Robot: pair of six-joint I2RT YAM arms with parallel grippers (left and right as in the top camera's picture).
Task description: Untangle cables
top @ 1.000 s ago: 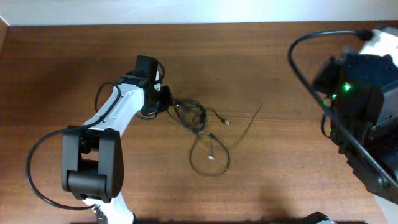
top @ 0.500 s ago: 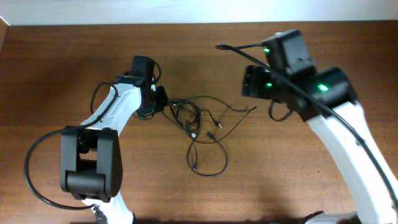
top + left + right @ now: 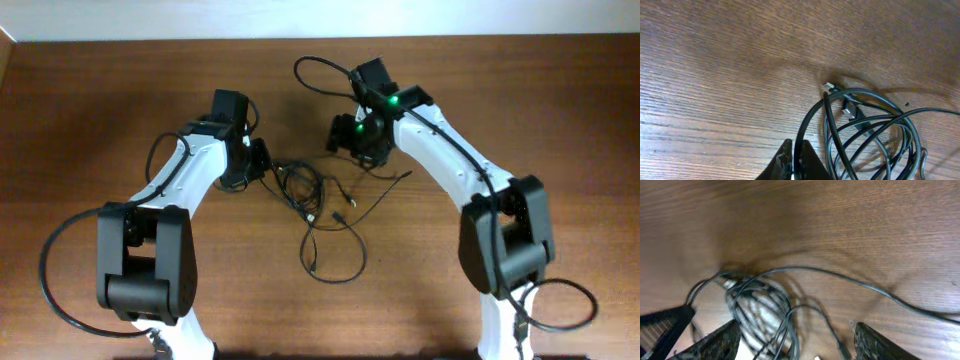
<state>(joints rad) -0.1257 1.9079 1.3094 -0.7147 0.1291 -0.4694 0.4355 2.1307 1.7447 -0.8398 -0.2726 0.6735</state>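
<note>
Black cables (image 3: 318, 205) lie tangled on the wooden surface (image 3: 120, 90), between the two tools. The left tool (image 3: 794, 162) is clenched on one strand at the coil's edge. The right tool (image 3: 795, 336) hovers above the coil, released.

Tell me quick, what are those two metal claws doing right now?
Left gripper: shut on a thin black cable.
Right gripper: open, holding nothing.
</note>
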